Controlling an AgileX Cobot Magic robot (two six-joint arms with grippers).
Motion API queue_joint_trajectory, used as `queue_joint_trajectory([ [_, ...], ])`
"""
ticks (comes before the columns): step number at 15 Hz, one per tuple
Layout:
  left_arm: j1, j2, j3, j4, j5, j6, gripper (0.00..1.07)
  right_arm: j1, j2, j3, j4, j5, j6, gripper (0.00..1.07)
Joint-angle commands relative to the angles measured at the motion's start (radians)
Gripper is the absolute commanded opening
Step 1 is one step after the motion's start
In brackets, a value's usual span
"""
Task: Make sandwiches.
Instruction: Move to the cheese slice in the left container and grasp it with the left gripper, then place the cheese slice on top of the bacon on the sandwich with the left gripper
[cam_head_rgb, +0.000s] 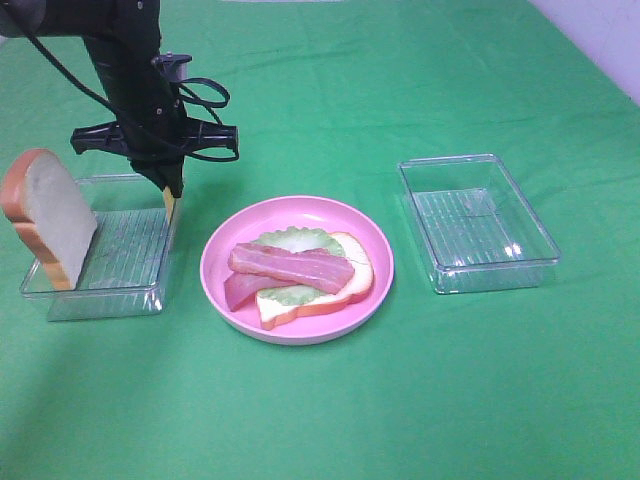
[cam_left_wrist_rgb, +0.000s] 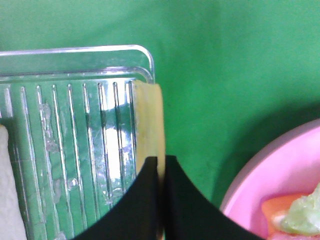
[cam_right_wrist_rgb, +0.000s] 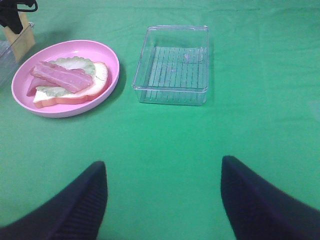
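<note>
Three layers on plate: bottom bread (cam_head_rgb: 345, 288) lies flat in pink plate (cam_head_rgb: 215, 262), lettuce (cam_head_rgb: 296, 240) on it, meat strips (cam_head_rgb: 290, 268) across the top. We log this part as done.
Cheese (cam_head_rgb: 170, 207): thin yellow square, standing on edge at the plate-side wall of L tray (cam_head_rgb: 110, 295). Not yet on the stack.
L gripper (cam_head_rgb: 172, 188): jaws pinched onto upper edge of cheese, with only the slice's thickness between them in wrist view. We can't tell if the cheese is lifted clear of the tray.
Top bread: 2nd slice (cam_head_rgb: 55, 220) leans upright at the end of L tray away from the plate; nothing touches it.
R gripper (cam_right_wrist_rgb: 162, 165): jaws wide apart, nothing between them. It hovers over green cloth (cam_right_wrist_rgb: 165, 130), well apart from plate.
R tray (cam_head_rgb: 495, 272): clear, on the other side of the plate; we see no food in it.
Progress est.: a bit past halfway, 3 of 5 layers placed.
Left to do: cheese onto meat strips, then 2nd slice on top to close.
Note: task says sandwiches (pl.), but we see parts for only one.
</note>
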Motion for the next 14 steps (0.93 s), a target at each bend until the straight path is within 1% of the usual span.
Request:
queue_joint_trajectory([
  [1,-0.002,-0.002,-0.003,-0.003,-0.005,0.0,0.0,0.001,-0.016,0.001,0.002,-0.011,-0.012,0.63],
  [2,-0.002,-0.02,-0.003,-0.026,-0.005,0.008,0.0,0.001,-0.016,0.001,0.002,-0.011,-0.012,0.63],
  [3,-0.002,-0.02,-0.003,-0.026,-0.005,0.008,0.0,0.001,-0.016,0.001,0.002,-0.011,-0.012,0.63],
  [5,-0.002,-0.072,-0.004,-0.068,-0.015,0.03,0.0,0.001,-0.016,0.001,0.002,-0.011,-0.012,0.63],
  [6,-0.002,-0.117,-0.004,-0.13,-0.023,0.038,0.0,0.001,-0.016,0.001,0.002,-0.011,-0.012,0.63],
  [7,-0.002,-0.145,-0.004,-0.224,-0.04,0.094,0.0,0.001,-0.016,0.001,0.002,-0.011,-0.012,0.63],
  [8,-0.002,-0.153,-0.004,-0.353,-0.051,0.17,0.0,0.001,-0.016,0.001,0.002,-0.011,-0.012,0.63],
  [9,-0.002,-0.153,-0.004,-0.353,-0.051,0.17,0.0,0.001,-0.016,0.001,0.002,-0.011,-0.012,0.63],
  [11,-0.002,-0.149,-0.002,-0.577,-0.059,0.324,0.0,0.001,-0.016,0.001,0.002,-0.011,-0.012,0.63],
  [12,-0.008,-0.138,-0.001,-0.713,-0.045,0.437,0.0,0.001,-0.016,0.001,0.002,-0.011,-0.012,0.63],
  [13,-0.02,-0.125,-0.001,-0.772,-0.031,0.495,0.0,0.001,-0.016,0.001,0.002,-0.011,-0.012,0.63],
  [14,-0.047,-0.101,-0.001,-0.791,-0.001,0.531,0.0,0.001,-0.016,0.001,0.002,-0.011,-0.012,0.63],
])
